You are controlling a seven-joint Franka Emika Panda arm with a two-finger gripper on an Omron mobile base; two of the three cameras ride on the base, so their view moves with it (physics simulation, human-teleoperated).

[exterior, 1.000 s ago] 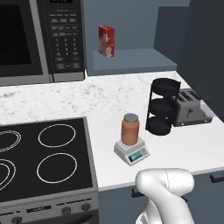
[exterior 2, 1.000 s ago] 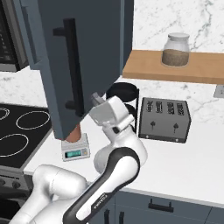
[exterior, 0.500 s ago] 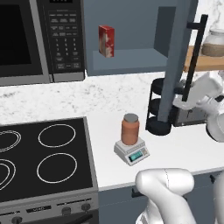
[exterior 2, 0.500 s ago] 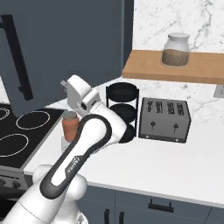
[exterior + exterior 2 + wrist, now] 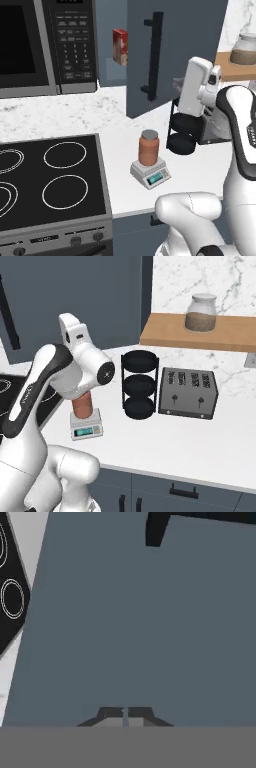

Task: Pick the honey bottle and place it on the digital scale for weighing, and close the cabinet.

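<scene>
The honey bottle (image 5: 149, 148), orange-brown with a grey lid, stands upright on the small digital scale (image 5: 150, 173) near the counter's front edge. In the right base view, my arm partly hides the honey bottle (image 5: 82, 406) on the scale (image 5: 86, 428). The dark blue-grey cabinet door (image 5: 175, 50) hangs partly ajar, its black bar handle (image 5: 152, 55) facing me. My white hand (image 5: 196, 85) rests against the door's right part. In the hand view, my gripper (image 5: 125, 714) is shut and empty, its tips close against the flat door face (image 5: 140, 622).
A red-and-white box (image 5: 120, 46) sits inside the cabinet, left of the door. A black microwave (image 5: 45, 45) hangs above the stovetop (image 5: 50, 175). A black tiered rack (image 5: 140, 385) and toaster (image 5: 188, 392) stand right of the scale. A glass jar (image 5: 201, 312) sits on a wooden shelf (image 5: 225, 336).
The cabinet door has swung leftward toward its frame, from edge-on to face-on, and my hand has followed it. The honey bottle and scale have not moved.
</scene>
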